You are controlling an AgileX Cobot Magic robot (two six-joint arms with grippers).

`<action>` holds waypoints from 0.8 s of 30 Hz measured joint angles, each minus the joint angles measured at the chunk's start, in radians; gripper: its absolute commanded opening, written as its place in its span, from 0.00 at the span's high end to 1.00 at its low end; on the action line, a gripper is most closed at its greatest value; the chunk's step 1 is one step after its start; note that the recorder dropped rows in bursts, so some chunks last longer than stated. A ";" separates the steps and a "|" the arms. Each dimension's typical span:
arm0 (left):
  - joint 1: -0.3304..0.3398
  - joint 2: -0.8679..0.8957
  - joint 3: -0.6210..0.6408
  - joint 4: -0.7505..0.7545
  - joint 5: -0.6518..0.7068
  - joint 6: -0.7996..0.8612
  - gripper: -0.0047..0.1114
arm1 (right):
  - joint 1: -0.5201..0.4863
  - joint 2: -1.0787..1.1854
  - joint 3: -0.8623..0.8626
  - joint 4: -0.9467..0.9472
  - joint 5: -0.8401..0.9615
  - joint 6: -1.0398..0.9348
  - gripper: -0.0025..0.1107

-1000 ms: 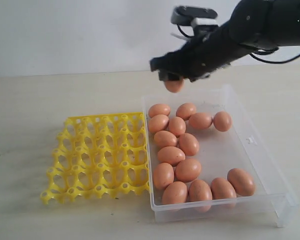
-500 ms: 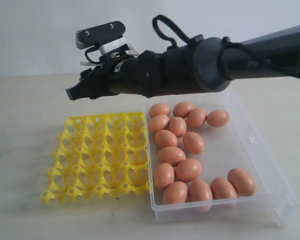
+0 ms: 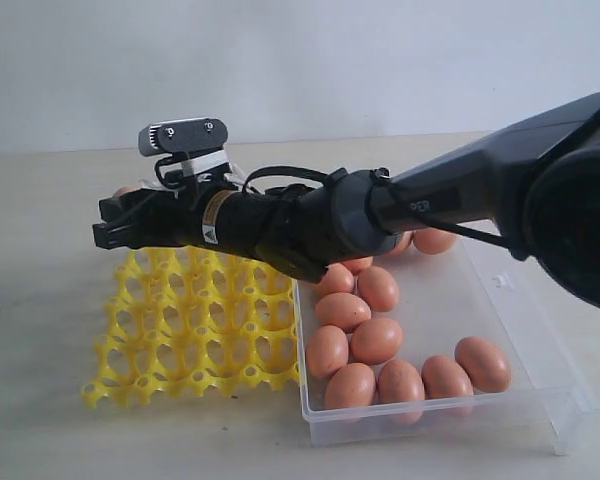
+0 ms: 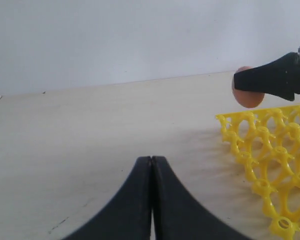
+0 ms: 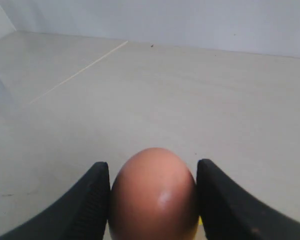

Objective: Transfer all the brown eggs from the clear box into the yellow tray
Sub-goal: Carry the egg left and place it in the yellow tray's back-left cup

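1. The right tool (image 5: 154, 200), a pair of black curved fingers (image 5: 92, 200), is closed part-way on a smooth, light reddish-brown oval hen's egg, the held egg (image 5: 154, 192). One finger presses on each side of the shell, and the rounded end of the egg pokes out between them.
2. In the exterior view only a sliver of the held egg shows behind the fingers. The thick black arm (image 3: 310, 225) that carries the right tool reaches across above the tabletop, with a small grey camera (image 3: 182, 136) on top of its wrist.
3. The held egg hangs just above one corner of a bright yellow plastic egg tray with an open lattice of round cups and raised pegs, the yellow tray (image 3: 200, 330). This is a corner on the side toward the tabletop's far edge, where the white wall (image 3: 300, 60) rises.
4. The yellow tray lies flat on the pale beige tabletop (image 3: 40, 300). One side runs just beside a long wall of the clear box (image 3: 525, 330), a large shallow rectangular box of transparent plastic. I cannot tell whether they touch.
5. The other brown eggs (image 3: 376, 340) lie on their sides in the clear box, clustered and mostly touching. They run along the wall next to the yellow tray and across the end toward the tabletop's near edge. Those nearest the far edge are partly hidden by the arm.
6. The left tool (image 4: 151, 200) has its two black fingers pressed together with nothing in its grip. It is held well above bare tabletop, apart from the yellow tray.
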 measured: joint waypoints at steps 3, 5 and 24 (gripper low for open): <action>0.000 0.000 0.000 0.000 0.000 0.000 0.96 | 0.000 0.018 0.000 -0.015 -0.020 0.007 0.98; 0.000 0.000 0.000 0.000 0.000 0.002 0.96 | 0.000 0.037 0.000 -0.017 -0.033 0.009 0.98; 0.000 0.000 0.000 0.000 0.004 0.002 0.96 | 0.000 0.122 -0.113 -0.021 0.024 -0.104 0.98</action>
